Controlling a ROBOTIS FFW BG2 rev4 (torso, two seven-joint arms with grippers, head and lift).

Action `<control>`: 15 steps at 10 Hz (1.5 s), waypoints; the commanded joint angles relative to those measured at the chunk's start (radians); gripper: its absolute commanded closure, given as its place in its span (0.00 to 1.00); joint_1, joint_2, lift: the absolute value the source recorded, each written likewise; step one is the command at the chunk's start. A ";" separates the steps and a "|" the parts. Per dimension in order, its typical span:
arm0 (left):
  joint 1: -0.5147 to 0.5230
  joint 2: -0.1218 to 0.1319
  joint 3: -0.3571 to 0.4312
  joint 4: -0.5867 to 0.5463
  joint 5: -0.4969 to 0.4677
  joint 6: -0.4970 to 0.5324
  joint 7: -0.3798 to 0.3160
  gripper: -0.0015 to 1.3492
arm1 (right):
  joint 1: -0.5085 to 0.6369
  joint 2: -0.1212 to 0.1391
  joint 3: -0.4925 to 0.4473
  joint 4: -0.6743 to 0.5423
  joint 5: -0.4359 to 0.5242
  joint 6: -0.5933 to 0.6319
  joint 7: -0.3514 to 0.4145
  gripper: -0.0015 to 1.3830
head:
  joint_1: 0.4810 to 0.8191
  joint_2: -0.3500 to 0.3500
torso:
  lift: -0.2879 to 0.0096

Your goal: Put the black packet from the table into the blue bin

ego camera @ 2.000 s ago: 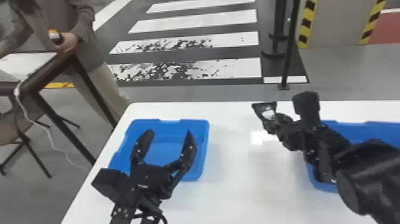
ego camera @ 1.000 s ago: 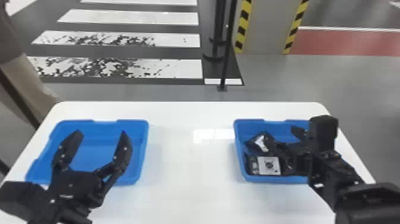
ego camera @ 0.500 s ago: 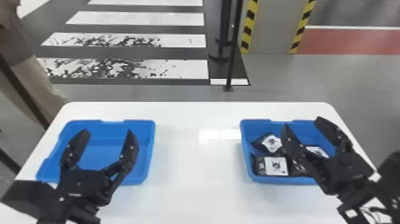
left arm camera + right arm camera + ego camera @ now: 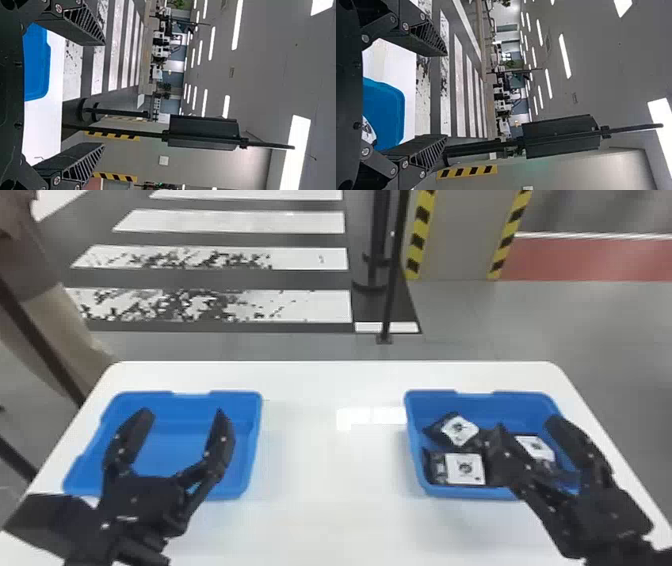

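Crosswalk stripes (image 4: 230, 221) cross the floor beyond the white surface (image 4: 320, 490), where I run two arms from a distance. At left, the left tool (image 4: 183, 412) shows its fingers spread, gripping nothing, above the left-hand blue bin (image 4: 175, 445); a needless dip there could knock the bin's wall, and I judge that arm has no part to play.

Across the surface, the right-hand blue bin (image 4: 435, 490) holds black packets with white labels: an angled packet (image 4: 459, 430) toward the back, a squarer packet (image 4: 465, 469) nearer the front and a third packet (image 4: 535, 447) farther right. The task's black packet is, by my judgement, among them; which one, I cannot tell.

Farthest right, the right tool (image 4: 527, 423) is released, its fingers wide apart with nothing between them. The placing looks done, with the arm already withdrawn and staying still. One finger overlaps the packets from above, and its height over them is hard for me to read. Should I dip back in and sweep sideways, that finger could catch a packet and flip it over the rim, or hook the bin and drag it. Closing down there could pinch a wrapper and carry it off.
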 commanded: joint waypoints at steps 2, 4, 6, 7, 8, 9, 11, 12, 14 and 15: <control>0.000 -0.001 0.001 0.000 0.000 -0.001 0.000 0.09 | 0.006 0.011 -0.017 -0.028 0.028 0.056 -0.001 0.23 | 0.63 0.48 | 0.60; 0.000 -0.001 0.001 0.000 0.000 -0.001 0.000 0.09 | 0.014 0.013 -0.021 -0.050 0.036 0.085 -0.012 0.23 | 0.63 0.48 | 0.60; 0.002 0.001 0.003 -0.002 0.000 -0.001 -0.001 0.09 | 0.033 0.014 -0.019 -0.077 0.044 0.097 -0.041 0.23 | 0.63 0.47 | 0.60; 0.002 0.001 0.003 -0.002 0.000 -0.001 -0.001 0.09 | 0.033 0.016 -0.021 -0.080 0.048 0.100 -0.043 0.23 | 0.63 0.47 | 0.60; 0.002 0.001 0.003 -0.002 0.000 -0.001 -0.001 0.10 | 0.036 0.016 -0.021 -0.082 0.050 0.100 -0.047 0.23 | 0.63 0.47 | 0.60; 0.002 0.001 0.003 -0.002 0.000 -0.001 -0.001 0.09 | 0.041 0.017 -0.019 -0.087 0.052 0.100 -0.057 0.23 | 0.63 0.47 | 0.60; 0.000 0.001 0.001 -0.002 0.000 -0.001 -0.001 0.09 | 0.043 0.017 -0.021 -0.092 0.052 0.105 -0.061 0.23 | 0.63 0.47 | 0.60; 0.000 0.002 0.001 -0.002 0.000 -0.001 -0.001 0.09 | 0.041 0.017 -0.021 -0.092 0.052 0.107 -0.061 0.23 | 0.63 0.47 | 0.60; 0.000 0.002 0.001 -0.002 0.000 0.002 -0.001 0.10 | 0.041 0.017 -0.019 -0.089 0.052 0.105 -0.061 0.23 | 0.63 0.46 | 0.60; 0.000 0.004 0.001 -0.002 0.000 0.002 -0.001 0.10 | 0.041 0.017 -0.019 -0.089 0.052 0.105 -0.061 0.23 | 0.63 0.47 | 0.60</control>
